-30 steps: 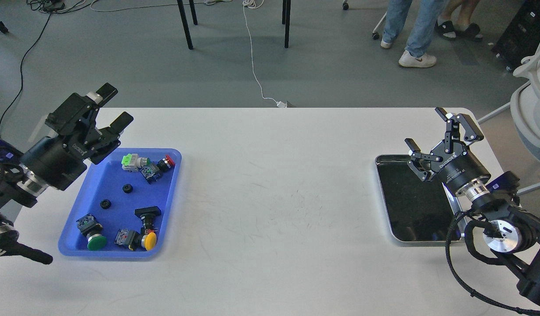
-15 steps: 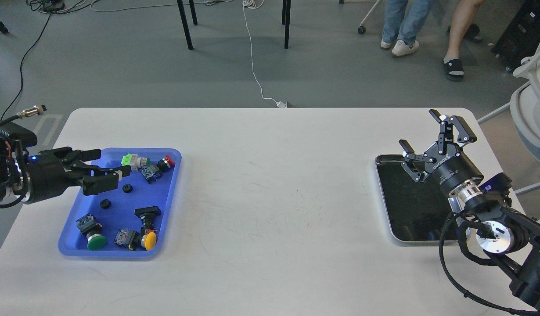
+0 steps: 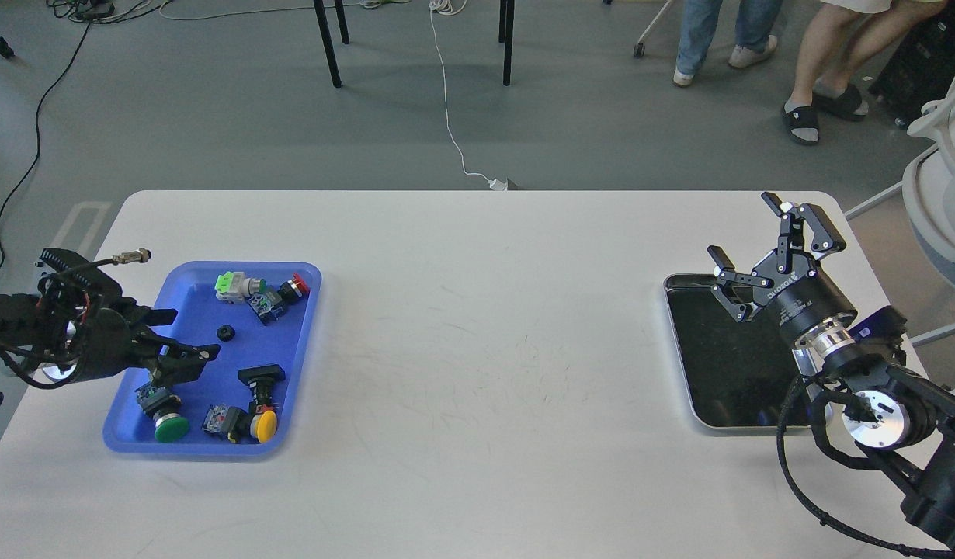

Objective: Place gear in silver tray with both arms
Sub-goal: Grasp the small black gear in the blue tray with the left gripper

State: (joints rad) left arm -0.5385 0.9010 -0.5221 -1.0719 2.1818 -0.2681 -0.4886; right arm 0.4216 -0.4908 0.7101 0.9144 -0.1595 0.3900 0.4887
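Note:
A small black gear (image 3: pixel 226 332) lies in the blue plastic tray (image 3: pixel 198 310) at the left. My left gripper (image 3: pixel 192 335) is open and low over the tray's left part, just left of that gear. Its near finger covers the spot in front of the gear, so what lies under it is hidden. The silver tray (image 3: pixel 677 341), with a dark reflective bottom, sits at the right and holds nothing. My right gripper (image 3: pixel 745 229) is open and empty, raised over the tray's far right corner.
The blue tray also holds several push-button switches: green-capped (image 3: pixel 170 427), yellow-capped (image 3: pixel 265 424), red-tipped (image 3: pixel 297 286) and a black one (image 3: pixel 262 376). A cable connector (image 3: pixel 132 255) sticks up from my left arm. A white chair (image 3: pixel 943 178) stands off the table's right edge.
My left arm has swung down from high over the tray's far left corner, and its gripper is now low inside the tray, covering a second gear. My right gripper has hardly moved.

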